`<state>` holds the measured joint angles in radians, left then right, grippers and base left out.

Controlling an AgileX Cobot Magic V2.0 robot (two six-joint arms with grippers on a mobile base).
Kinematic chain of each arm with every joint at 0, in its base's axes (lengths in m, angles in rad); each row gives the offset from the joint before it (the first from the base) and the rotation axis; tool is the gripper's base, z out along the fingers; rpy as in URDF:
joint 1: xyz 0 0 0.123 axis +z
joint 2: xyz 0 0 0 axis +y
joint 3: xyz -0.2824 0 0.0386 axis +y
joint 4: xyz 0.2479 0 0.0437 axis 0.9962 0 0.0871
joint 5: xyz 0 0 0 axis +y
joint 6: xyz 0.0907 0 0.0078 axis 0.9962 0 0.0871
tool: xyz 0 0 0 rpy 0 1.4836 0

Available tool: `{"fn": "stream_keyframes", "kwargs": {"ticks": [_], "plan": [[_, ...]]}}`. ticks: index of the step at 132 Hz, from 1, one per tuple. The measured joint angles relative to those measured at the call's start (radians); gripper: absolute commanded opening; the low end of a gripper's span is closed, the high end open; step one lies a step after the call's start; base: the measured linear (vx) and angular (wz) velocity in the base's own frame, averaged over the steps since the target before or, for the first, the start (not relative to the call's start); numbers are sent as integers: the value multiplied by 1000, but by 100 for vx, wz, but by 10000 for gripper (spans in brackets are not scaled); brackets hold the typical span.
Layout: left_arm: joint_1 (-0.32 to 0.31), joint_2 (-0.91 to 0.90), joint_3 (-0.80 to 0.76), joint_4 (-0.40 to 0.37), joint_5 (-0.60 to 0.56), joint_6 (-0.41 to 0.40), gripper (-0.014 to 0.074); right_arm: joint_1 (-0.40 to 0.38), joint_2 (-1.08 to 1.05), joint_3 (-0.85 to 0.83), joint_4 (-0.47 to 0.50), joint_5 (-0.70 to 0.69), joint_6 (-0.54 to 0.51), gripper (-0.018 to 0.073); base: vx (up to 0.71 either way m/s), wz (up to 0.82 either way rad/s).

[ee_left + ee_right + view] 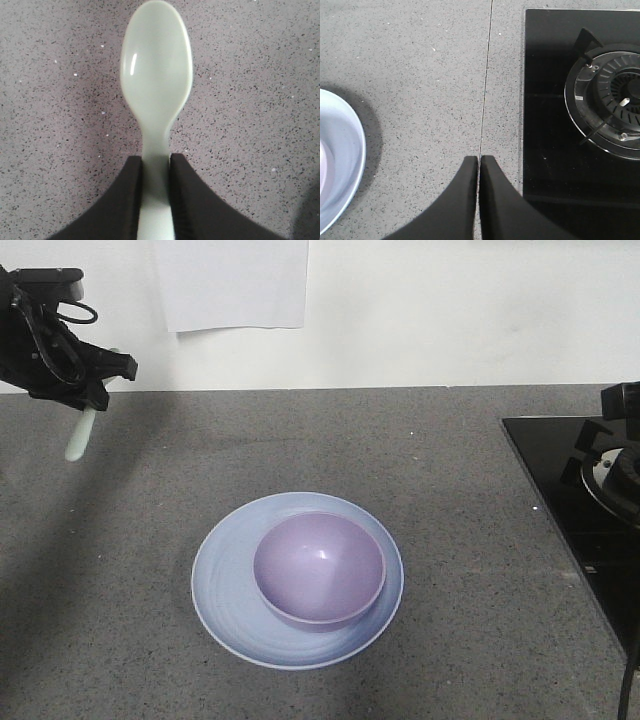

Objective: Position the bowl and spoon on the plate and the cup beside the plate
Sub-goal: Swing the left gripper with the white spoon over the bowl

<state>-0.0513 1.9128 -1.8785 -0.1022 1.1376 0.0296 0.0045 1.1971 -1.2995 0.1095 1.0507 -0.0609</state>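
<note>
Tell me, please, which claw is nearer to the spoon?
Left. The left claw grips the spoon by its handle; the right claw is shut and empty, far off beside the stove.

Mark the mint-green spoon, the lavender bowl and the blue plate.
Pale mint-green plastic spoon [156, 75]: left wrist view, scoop.
Round lavender plastic bowl [318, 558]: front view, inner floor.
Round pale blue plate [222, 580]: front view, bare left rim.

The spoon handle is partly hidden by the left gripper and cut off below. The plate is cropped at left, the burner at right.
</note>
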Motion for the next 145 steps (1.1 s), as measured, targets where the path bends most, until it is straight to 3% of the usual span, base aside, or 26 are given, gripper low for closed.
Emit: {"fn": "stream_keyframes", "kwargs": {"ticks": [120, 130, 145], "plan": [[0, 0, 0, 27, -2, 4, -6, 0, 0, 0, 0, 10, 0, -1, 0, 0], [0, 0, 0, 6, 4, 68, -6, 0, 0, 0, 0, 12, 0, -1, 0, 0], [-9, 0, 0, -77, 60, 258, -6, 0, 0, 0, 0, 12, 0, -1, 0, 0]]}}
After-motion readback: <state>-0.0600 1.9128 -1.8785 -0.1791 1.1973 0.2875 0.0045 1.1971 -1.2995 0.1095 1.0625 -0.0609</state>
